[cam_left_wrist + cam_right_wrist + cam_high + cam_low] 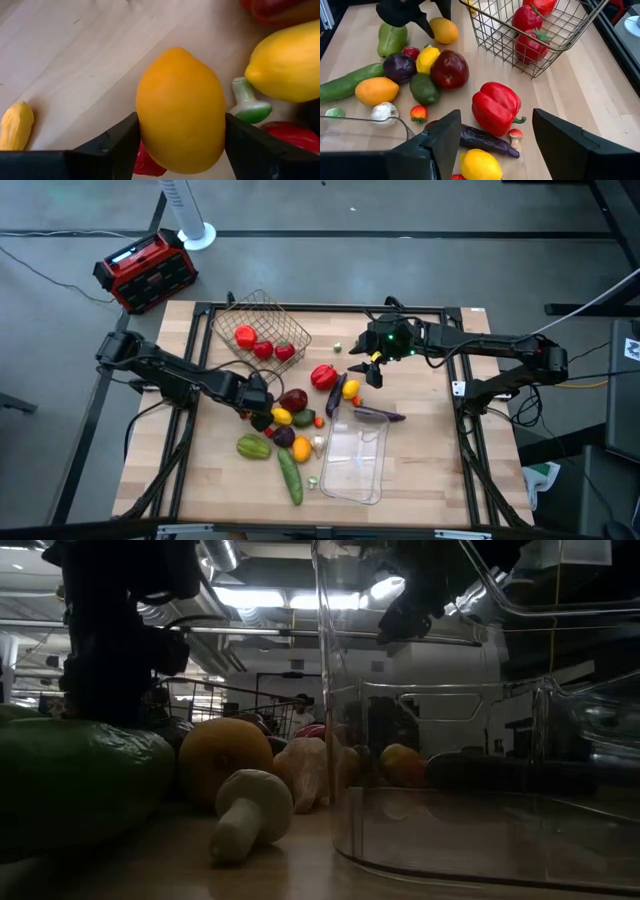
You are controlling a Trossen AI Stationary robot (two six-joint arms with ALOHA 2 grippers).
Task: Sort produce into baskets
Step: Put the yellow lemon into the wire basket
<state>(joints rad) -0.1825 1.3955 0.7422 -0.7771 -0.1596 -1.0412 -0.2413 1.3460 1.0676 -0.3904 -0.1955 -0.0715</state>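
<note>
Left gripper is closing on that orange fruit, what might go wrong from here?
The left gripper straddles the orange fruit, which is smooth and rounded, so it may squirt out as the fingers close. The lemon and red pieces lie close by, so lifting may knock them. The wire basket already holds red fruit.

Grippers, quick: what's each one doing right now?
Left gripper: fingers either side of the orange fruit, grip not certain.
Right gripper: open, empty, above the red pepper.

Left pincer (pixel 262 412) low over the table, fingers closed partway; right pincer (pixel 372 369) raised, fingers apart.
</note>
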